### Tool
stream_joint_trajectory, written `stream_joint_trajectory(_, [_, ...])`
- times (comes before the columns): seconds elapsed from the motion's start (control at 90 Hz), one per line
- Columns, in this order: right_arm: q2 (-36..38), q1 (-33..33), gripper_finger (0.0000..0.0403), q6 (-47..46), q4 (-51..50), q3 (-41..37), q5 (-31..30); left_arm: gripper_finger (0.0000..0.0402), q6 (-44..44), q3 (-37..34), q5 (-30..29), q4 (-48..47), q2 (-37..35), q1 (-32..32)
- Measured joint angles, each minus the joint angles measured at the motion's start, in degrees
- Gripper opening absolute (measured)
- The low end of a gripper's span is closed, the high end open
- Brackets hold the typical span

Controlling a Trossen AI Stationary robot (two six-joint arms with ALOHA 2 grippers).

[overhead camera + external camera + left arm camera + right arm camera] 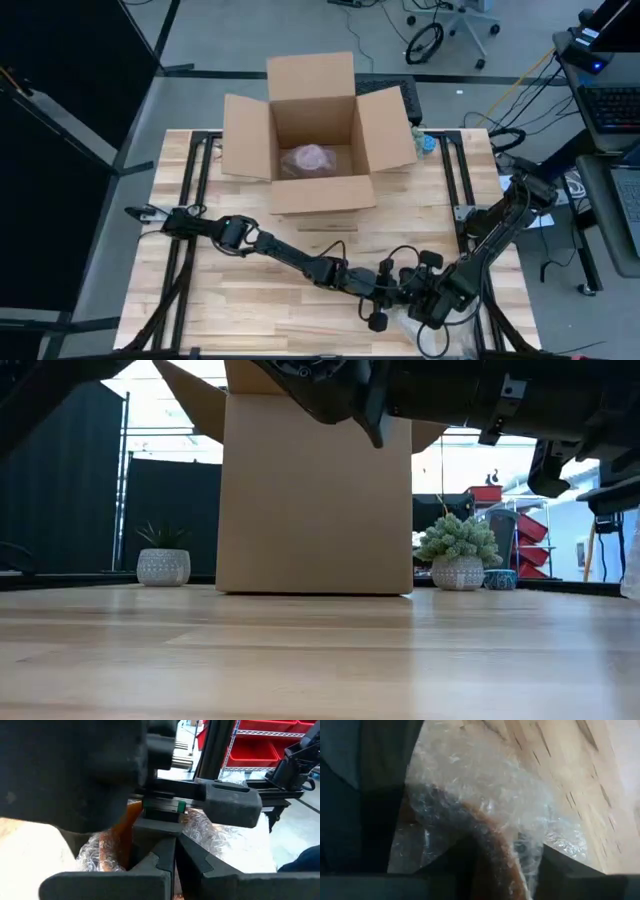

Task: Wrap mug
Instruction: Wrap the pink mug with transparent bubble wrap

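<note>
Bubble wrap largely hides what seems a brown mug; either gripper's state: cannot tell.

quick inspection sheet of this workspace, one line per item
surface: wooden table, pale slats, on a black frame.
job's things: brown mug under bubble wrap at the table's near edge; open cardboard box at the far side with a wrapped bundle inside.
clutter: potted plants and a small blue item on the wood at the far edge.
grippers: left tool and right tool meet at the near edge, both at the wrapped mug; their jaws cannot be read.
cables: black cables off the table's far right corner; more on the floor behind.
surroundings: two small potted plants at the table's far edge, red bins on a rack, office chair, dark curtain on the left.
</note>
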State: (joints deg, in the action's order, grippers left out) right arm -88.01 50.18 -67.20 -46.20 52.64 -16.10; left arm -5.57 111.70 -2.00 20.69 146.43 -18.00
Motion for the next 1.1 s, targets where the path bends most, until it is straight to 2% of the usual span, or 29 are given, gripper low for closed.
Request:
stream_joint_trajectory(0.089, [1.3, 0.0, 0.0025, 1.4, -0.8, 0.6, 0.6, 0.0, 0.0, 0.0, 0.2, 0.1, 0.0, 0.0])
stream_joint_trajectory(0.156, [1.9, 0.0, 0.0016, 1.7, -0.8, 0.7, 1.1, 0.0, 0.0, 0.0, 0.0, 0.1, 0.0, 0.0])
stream_joint_trajectory(0.233, [2.8, 0.0, 0.0041, 1.8, -0.8, 0.8, 1.4, 0.0, 0.0, 0.0, 0.0, 0.0, 0.0, 0.0])
stream_joint_trajectory(0.467, [6.6, 0.0, 0.0165, 2.1, -0.1, 1.1, 5.8, 0.0, 0.0, -0.1, 0.0, -0.7, 0.1, 0.1])
stream_joint_trajectory(0.611, [10.6, 0.0, 0.0211, 1.4, 0.1, 1.1, 5.1, 0.0, 0.0, -0.2, 0.0, -1.7, 0.4, 0.0])
stream_joint_trajectory(0.722, [13.3, 0.1, 0.0227, 1.7, -0.2, 1.1, 3.9, 0.0, 0.0, -0.3, 0.0, -2.2, 0.5, 0.0])
stream_joint_trajectory(0.856, [14.4, 0.7, 0.0226, 1.7, -0.5, 1.2, 1.0, 0.0, 0.0, -0.3, 0.0, -2.2, 0.5, 0.0])
stream_joint_trajectory(0.978, [14.6, 1.0, 0.0221, 1.9, -0.7, 1.2, 2.1, 0.0, 0.0, -0.3, 0.0, -2.4, 0.5, 0.0])
stream_joint_trajectory(1.1, [16.2, 2.2, 0.022, 0.1, -1.0, 1.2, 6.4, 0.0, 0.0, -0.3, 0.0, -2.4, 0.5, 0.0])
